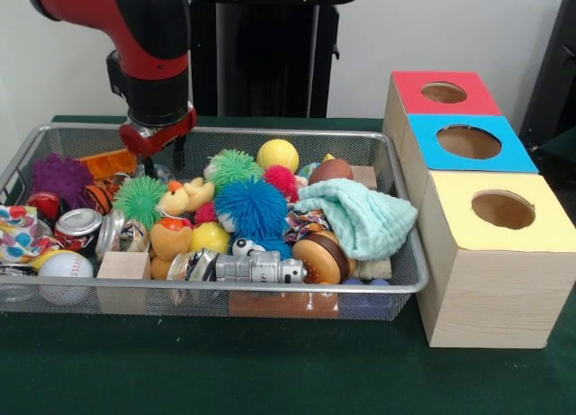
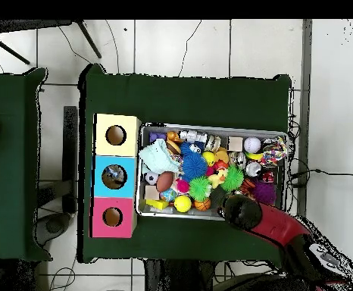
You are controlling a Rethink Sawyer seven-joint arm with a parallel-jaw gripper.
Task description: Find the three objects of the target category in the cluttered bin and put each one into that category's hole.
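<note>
The cluttered bin (image 1: pixel 54 293) sits on the green tabletop (image 1: pixel 225 370), filling most of its middle, with three wooden boxes just beside one short end: a red-topped box (image 1: pixel 443 93), a blue-topped box (image 1: pixel 468 142) and a yellow-topped box (image 1: pixel 500 211), each with a round hole. The pincer (image 1: pixel 160 163) hangs over the bin's rim on the robot's side, near the end away from the boxes, just above an orange block (image 1: pixel 110 162) and a purple spiky ball (image 1: pixel 61 177); its tips are spread wide, showing below the arm's red wrist. Nothing appears to be carried yet. The risk, as I judge it, lies in the crowding: the toys lie heaped and touching (a blue spiky ball (image 1: pixel 251 208), a green spiky ball (image 1: pixel 139 200), a yellow ball (image 1: pixel 277 154), cans, a mint cloth (image 1: pixel 364 219) draped over others), so a descent could nudge neighbours, snag two things at once, or miss a target buried under the cloth.
</note>
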